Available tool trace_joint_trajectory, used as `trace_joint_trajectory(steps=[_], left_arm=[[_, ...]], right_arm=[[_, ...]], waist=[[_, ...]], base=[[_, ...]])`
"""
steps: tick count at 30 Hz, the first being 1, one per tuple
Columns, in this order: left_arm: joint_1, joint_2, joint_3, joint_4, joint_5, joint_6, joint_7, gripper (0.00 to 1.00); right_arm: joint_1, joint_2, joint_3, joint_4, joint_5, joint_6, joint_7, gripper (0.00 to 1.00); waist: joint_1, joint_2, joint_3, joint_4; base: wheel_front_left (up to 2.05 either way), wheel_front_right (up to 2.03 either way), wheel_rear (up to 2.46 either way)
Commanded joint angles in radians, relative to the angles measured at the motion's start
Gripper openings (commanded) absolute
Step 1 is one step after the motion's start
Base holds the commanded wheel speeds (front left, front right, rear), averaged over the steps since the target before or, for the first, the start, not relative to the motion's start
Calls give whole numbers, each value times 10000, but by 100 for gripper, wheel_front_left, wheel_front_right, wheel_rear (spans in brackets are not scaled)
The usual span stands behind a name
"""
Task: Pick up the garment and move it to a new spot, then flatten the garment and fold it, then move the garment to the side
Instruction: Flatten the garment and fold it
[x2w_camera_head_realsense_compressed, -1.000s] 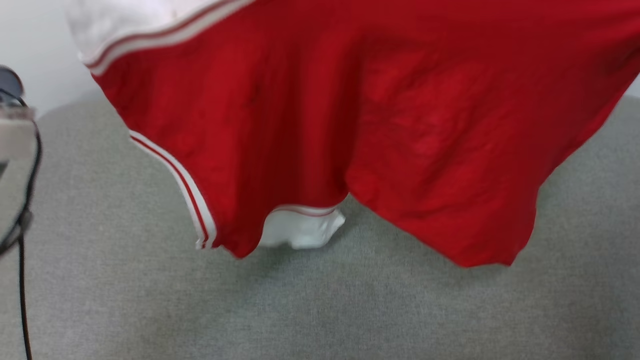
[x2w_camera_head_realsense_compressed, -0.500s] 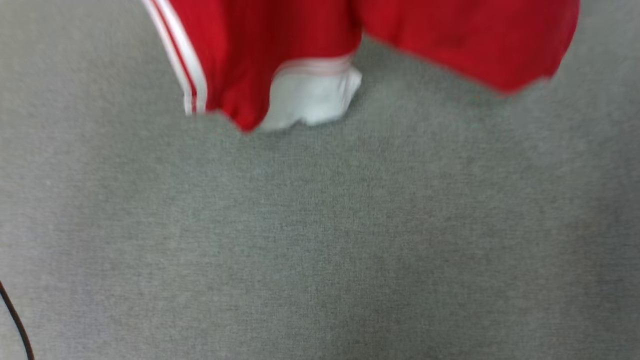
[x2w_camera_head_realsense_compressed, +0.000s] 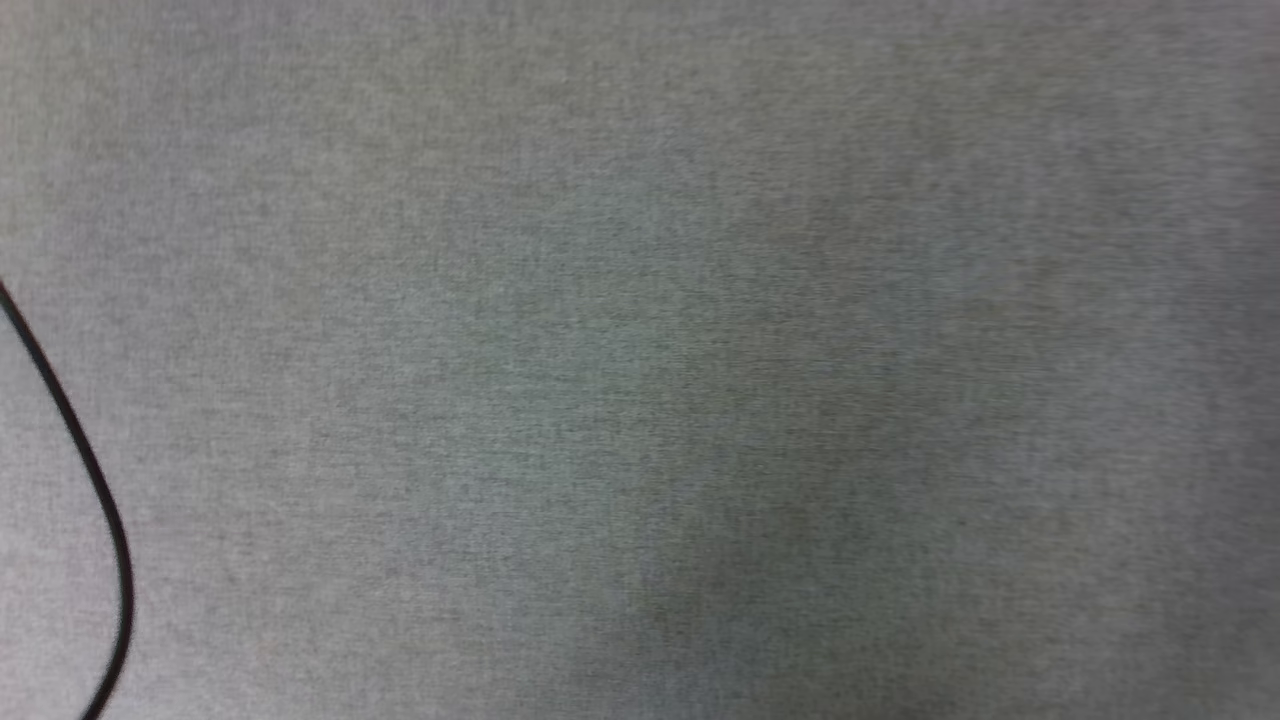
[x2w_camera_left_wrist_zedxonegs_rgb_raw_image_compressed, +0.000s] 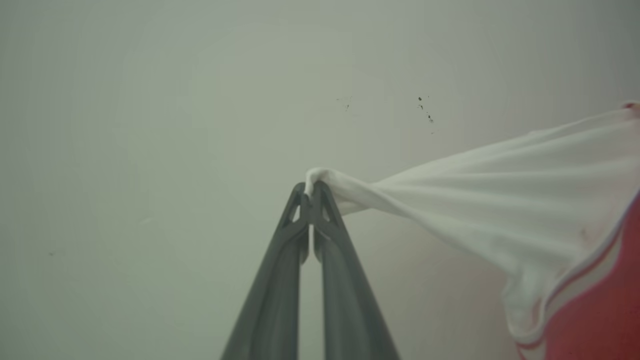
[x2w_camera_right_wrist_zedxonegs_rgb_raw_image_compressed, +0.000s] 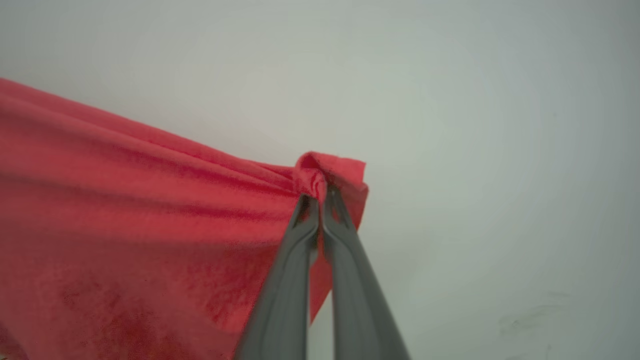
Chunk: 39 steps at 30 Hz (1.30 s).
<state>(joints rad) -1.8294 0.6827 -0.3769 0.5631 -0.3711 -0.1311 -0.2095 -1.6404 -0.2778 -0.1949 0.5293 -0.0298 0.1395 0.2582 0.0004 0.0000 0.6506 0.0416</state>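
In the left wrist view my left gripper (x2w_camera_left_wrist_zedxonegs_rgb_raw_image_compressed: 310, 192) is shut on the tip of the garment's white sleeve (x2w_camera_left_wrist_zedxonegs_rgb_raw_image_compressed: 500, 200), which stretches taut to the right, where striped trim and red cloth show at the lower right. The right wrist view has my right gripper (x2w_camera_right_wrist_zedxonegs_rgb_raw_image_compressed: 320, 197) shut on a bunched red corner of the garment (x2w_camera_right_wrist_zedxonegs_rgb_raw_image_compressed: 150, 220); the red cloth spreads out to the left of its fingers. Both grips are held up against a pale plain wall. The head view looks down at the grey cloth surface (x2w_camera_head_realsense_compressed: 640, 360).
A thin black cable (x2w_camera_head_realsense_compressed: 90, 480) curves along the left edge of the head view over the grey surface. The pale wall (x2w_camera_left_wrist_zedxonegs_rgb_raw_image_compressed: 150, 125) behind the left gripper carries a few small dark specks.
The head camera has tilted down: the hanging red garment slid up and out of its picture, leaving the grey surface and the cable.
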Motion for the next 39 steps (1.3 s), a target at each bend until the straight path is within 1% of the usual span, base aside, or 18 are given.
trace_joint_trajectory(steps=[1, 5, 8, 10, 11, 13, 15, 22, 27, 30, 33, 37, 39], left_arm=[[-182, 83, 95, 623, 58, 161, -219, 0], [638, -467, -257, 1192, 147, 132, -484, 0], [1468, -892, -407, 1115, 92, 103, -559, 0], [2228, -1138, -308, 690, 89, 86, -570, 0], [2228, -1138, -308, 690, 89, 86, -570, 0], [3199, -1391, -278, 246, 192, 76, -574, 0], [4156, -1607, -178, -239, 259, 69, -576, 0], [7831, -2365, 155, -1765, 280, 76, -576, 0], [10488, -2612, 171, -2507, 278, 103, -557, 0], [11889, -2782, 290, -2624, 127, 218, -557, 0], [13115, -2915, 291, -2702, 68, 239, -558, 0], [14610, -2923, 69, -2915, 156, 225, -558, 0], [15208, -2834, -29, -2956, 119, 189, -558, 0]], right_arm=[[-138, -145, -437, 591, -300, -160, -342, 0], [70, 204, -626, 1501, -262, -151, -1112, 0], [520, 402, -644, 2080, -126, -125, -1651, 0], [857, 476, -542, 2380, -16, -100, -1988, 0], [857, 476, -542, 2380, -16, -100, -1988, 0], [1345, 581, -351, 2703, 132, -99, -2189, 0], [1926, 649, 157, 2949, 183, -96, -2365, 0], [4251, 658, 980, 3313, 1349, -93, -3016, 0], [6166, 630, 1600, 3267, 2474, -94, -2919, 0], [7397, 539, 1874, 3099, 3286, -93, -2693, 0], [8601, 463, 2080, 2874, 4015, -93, -2381, 0], [10015, 402, 2201, 2612, 4792, -93, -1965, 0], [10624, 347, 2159, 2494, 5166, -93, -1732, 0]], waist=[[-4, 0, 257, 217], [-4, 0, 338, 385], [-4, 0, 319, 511], [-4, 0, 232, 578], [-4, 0, 232, 578], [-4, 0, 73, 635], [-4, 0, -158, 654], [-4, 0, -1492, 715], [-4, 0, -2663, 727], [-4, 0, -3323, 746], [-4, 0, -3920, 719], [-4, 0, -4645, 685], [-4, 0, -4948, 701]], base=[[0, 0, 0], [0, 0, 0], [0, 0, 0], [0, 0, 0], [0, 0, 0], [0, 0, 0], [0, 0, 0], [0, 0, 0], [0, 0, 0], [0, 0, 0], [0, 0, 0], [0, 0, 0], [0, 0, 0]])
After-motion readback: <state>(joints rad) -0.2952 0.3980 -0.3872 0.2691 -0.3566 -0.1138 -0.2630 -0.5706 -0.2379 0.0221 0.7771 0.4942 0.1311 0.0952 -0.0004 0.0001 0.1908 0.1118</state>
